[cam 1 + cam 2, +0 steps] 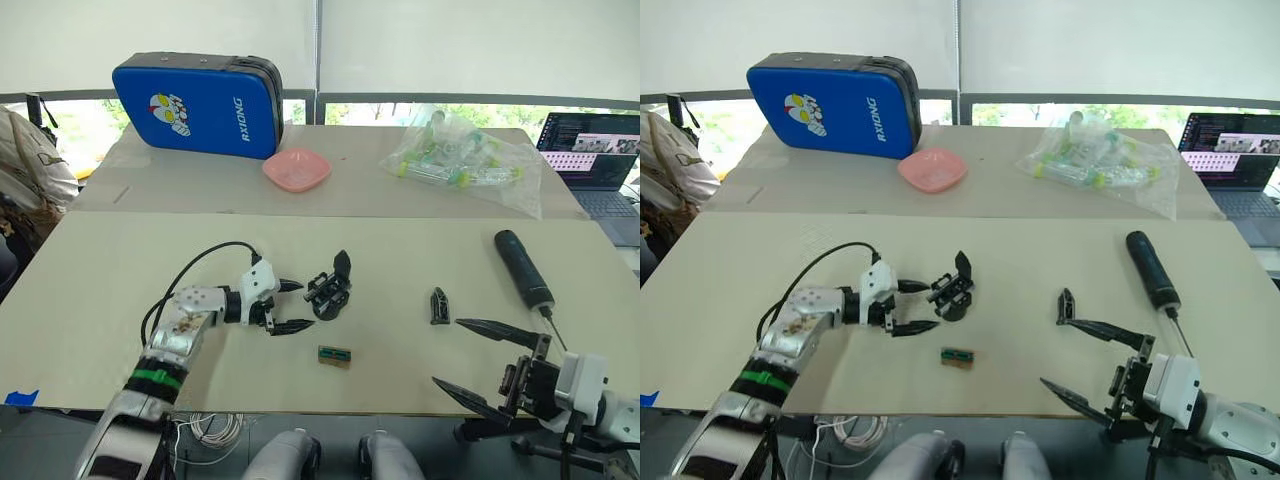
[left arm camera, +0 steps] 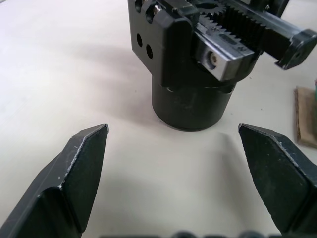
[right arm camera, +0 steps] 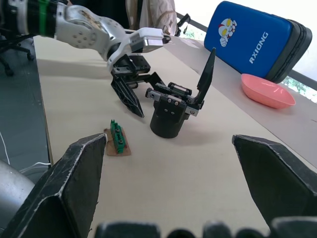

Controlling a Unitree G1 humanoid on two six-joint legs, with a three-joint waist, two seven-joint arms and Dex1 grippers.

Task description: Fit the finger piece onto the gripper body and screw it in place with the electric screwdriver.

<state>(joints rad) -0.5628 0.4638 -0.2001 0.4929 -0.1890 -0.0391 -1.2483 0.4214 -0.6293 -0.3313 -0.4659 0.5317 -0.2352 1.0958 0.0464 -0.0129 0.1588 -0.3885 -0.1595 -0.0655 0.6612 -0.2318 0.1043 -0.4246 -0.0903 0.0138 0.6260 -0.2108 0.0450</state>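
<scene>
Standing upright, gripper body (image 1: pixel 329 291) shows toothed rack, round base.

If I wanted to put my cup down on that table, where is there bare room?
Bare stretches: between the gripper body and the finger piece, and the far strip of the near table behind them. It is crowded where the left gripper and the green-and-tan block close on the body, and by the electric screwdriver near the right gripper.

Blue case (image 1: pixel 200 104): stood on the far desk (image 1: pixel 350 190).
Pink bowl (image 1: pixel 296 169): beside it.
Plastic bag (image 1: pixel 465 158): lay further right.
Laptop (image 1: pixel 595 152): open, far right.
Green-and-tan block (image 1: pixel 334 355): near desk.
</scene>
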